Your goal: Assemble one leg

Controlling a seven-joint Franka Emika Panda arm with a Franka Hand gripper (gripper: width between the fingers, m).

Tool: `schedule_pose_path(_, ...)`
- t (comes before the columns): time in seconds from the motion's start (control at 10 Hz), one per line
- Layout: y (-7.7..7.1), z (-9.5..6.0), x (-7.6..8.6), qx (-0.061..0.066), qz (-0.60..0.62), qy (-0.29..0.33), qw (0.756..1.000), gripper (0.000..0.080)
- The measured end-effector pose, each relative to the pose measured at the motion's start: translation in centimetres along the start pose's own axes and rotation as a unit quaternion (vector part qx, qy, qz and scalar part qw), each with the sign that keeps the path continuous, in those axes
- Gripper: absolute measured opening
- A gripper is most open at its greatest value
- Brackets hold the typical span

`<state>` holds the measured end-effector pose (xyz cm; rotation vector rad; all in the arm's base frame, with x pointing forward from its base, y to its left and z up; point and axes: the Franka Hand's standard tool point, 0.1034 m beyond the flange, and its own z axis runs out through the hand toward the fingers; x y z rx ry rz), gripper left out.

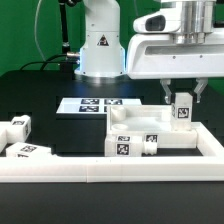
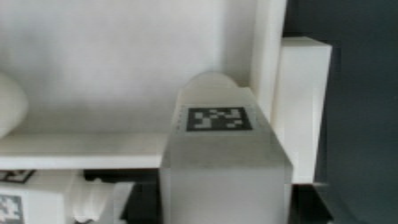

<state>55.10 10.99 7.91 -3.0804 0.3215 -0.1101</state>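
Observation:
My gripper (image 1: 183,98) is shut on a white square-section leg (image 1: 183,112) with a black-and-white tag, held upright over the corner of the flat white panel (image 1: 140,127) at the exterior view's right. In the wrist view the leg (image 2: 222,150) fills the middle, tag facing the camera, between the dark fingers (image 2: 143,200) of the gripper (image 2: 226,205). Its far end points at the panel (image 2: 125,80) beside the raised rim (image 2: 302,100). I cannot tell whether the leg's end touches the panel.
Two more tagged legs (image 1: 18,127) (image 1: 25,152) lie at the exterior view's left. The marker board (image 1: 92,104) lies behind the panel. A long white border rail (image 1: 110,172) runs along the front and up the right side. The arm's base (image 1: 100,45) stands at the back.

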Motion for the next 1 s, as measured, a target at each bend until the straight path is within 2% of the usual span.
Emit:
schedule_pose_path(0.3,0.6,0.0,0.2,0.002,0.143,-0.002,0.990,0.0285)
schedule_pose_path(0.5,1.2,0.0,0.1,-0.004,0.243,-0.005,0.970,0.0287)
schedule_pose_path(0.8,1.5,0.1,0.1,-0.005,0.266,-0.004,0.964,0.0288)
schedule_pose_path(0.9,1.4,0.1,0.1,-0.005,0.265,-0.004,0.964,0.0517)
schedule_pose_path(1.0,1.4,0.1,0.1,-0.005,0.265,-0.004,0.964,0.0517)
